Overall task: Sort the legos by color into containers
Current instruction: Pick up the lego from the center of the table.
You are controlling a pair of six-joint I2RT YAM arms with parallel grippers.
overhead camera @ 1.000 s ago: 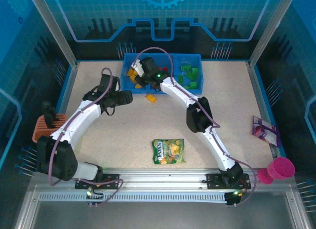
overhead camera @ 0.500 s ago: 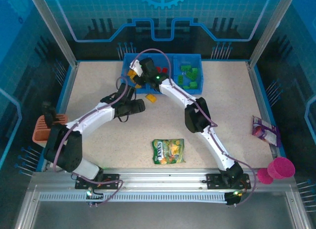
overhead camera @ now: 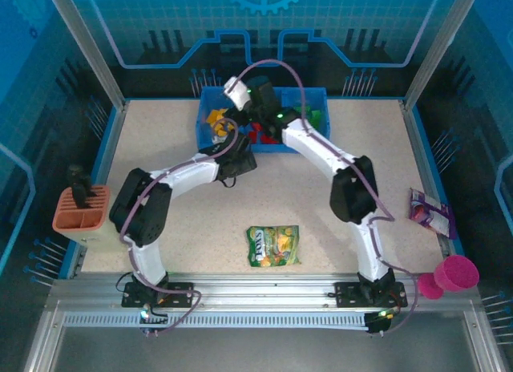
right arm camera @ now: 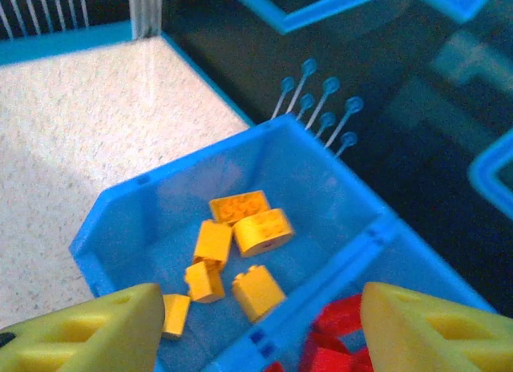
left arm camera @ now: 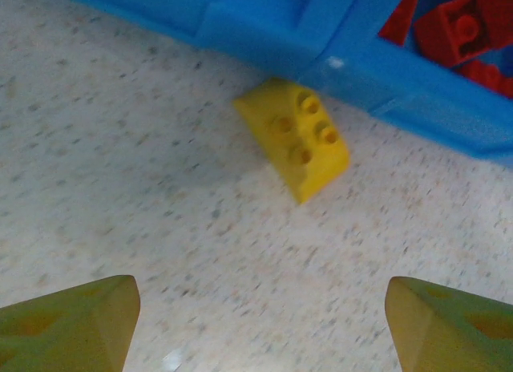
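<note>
**One yellow brick loose beside the tray; both claws empty**

The last stray you can see is a yellow brick (left arm camera: 296, 139); it lies on the table (left arm camera: 120, 171) studs up, tucked against the outer wall of the blue tray (left arm camera: 264, 35), and whether it touches that wall cannot be told. Your left gripper (left arm camera: 256, 301) hangs over it released, fingers spread wide with nothing between them. Your right gripper (right arm camera: 260, 308) is likewise spread and empty, hovering above the yellow compartment (right arm camera: 313, 179).

Expect the brick to be light, rigid and hollow; it will not deform, so the hold likely depends on pad friction alone. The plastic looks glossy and probably slick. Take it across two flat, opposite side faces, low on the body; avoid the studs and the corners, where it would likely twist out. It sits turned diagonally to your jaw line, so you will probably need some wrist rotation first. The tray wall crowds its far side, so one finger has little room there.

Counts, as far as they go: one loose yellow brick on the table; six yellow-orange bricks (right arm camera: 263, 232) in the compartment under the right claw, one half hidden by a finger; four studs on the loose brick. The red bricks (left arm camera: 457, 27) lie in the neighbouring compartment, at least two, the rest cut off. From above there are two bags.
</note>
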